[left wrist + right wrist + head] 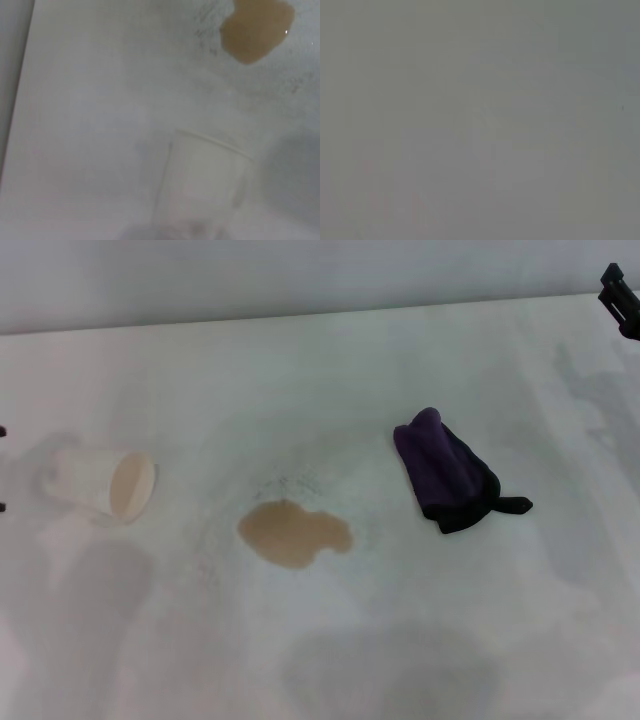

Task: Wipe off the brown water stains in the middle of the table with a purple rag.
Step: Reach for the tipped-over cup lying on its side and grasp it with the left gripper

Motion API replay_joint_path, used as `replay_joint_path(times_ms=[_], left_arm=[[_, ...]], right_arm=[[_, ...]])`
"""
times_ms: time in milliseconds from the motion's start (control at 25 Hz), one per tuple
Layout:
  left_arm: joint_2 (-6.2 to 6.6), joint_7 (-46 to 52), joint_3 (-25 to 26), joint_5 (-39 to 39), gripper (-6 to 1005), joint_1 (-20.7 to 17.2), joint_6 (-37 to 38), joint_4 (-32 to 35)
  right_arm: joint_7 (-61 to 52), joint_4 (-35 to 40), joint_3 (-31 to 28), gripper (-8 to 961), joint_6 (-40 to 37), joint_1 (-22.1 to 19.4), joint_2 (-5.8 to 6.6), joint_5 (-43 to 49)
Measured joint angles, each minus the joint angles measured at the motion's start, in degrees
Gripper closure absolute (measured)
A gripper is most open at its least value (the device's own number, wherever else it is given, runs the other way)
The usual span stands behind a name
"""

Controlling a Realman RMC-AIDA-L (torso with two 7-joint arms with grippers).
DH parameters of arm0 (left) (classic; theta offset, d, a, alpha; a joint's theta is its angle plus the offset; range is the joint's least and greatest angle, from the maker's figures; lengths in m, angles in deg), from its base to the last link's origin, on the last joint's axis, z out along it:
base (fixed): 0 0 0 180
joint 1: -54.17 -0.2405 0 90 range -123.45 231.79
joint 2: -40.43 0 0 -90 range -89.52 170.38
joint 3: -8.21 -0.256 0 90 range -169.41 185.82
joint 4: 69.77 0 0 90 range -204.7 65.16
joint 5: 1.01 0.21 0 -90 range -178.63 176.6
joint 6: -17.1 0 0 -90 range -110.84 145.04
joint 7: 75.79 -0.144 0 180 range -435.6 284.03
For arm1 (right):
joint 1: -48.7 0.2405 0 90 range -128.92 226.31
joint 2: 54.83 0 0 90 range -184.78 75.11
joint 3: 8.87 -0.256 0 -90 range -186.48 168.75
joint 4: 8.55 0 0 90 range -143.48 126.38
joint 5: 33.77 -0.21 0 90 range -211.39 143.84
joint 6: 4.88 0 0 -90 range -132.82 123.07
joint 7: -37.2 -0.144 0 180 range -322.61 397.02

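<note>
Right gripper [622, 298]: sitting at table's [330, 370] two o'clock edge; holding nothing, whether open or closed cannot be told.
Purple rag [450, 472]: lying at three o'clock of brown water stains [293, 534].
Paper cup [105, 483]: lying tipped at nine o'clock.

White table [330, 650], brown water stains [293, 534] mid-table, purple rag [448, 473] right, tipped paper cup [108, 483] left
</note>
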Motion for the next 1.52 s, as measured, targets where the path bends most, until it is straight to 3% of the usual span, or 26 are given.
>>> replay_joint_path(times_ms=[240, 680, 1520], left_arm=[[0.21, -4.91, 0.04, -3.73, 127, 0.55, -1.75, 0.92], [0.16, -4.93, 0.01, 2.34, 128, 3.18, -6.49, 7.05], [0.47, -4.87, 0.04, 3.34, 127, 0.85, -21.09, 25.37]], right_arm=[[-0.01, -0.20, -0.05, 82, -0.15, -0.40, 0.07, 0.01], [-0.11, -0.19, -0.15, 82, 0.02, -0.45, 0.15, -0.02], [-0.10, -0.08, -1.58, 83, -0.17, -0.45, 0.21, -0.11]])
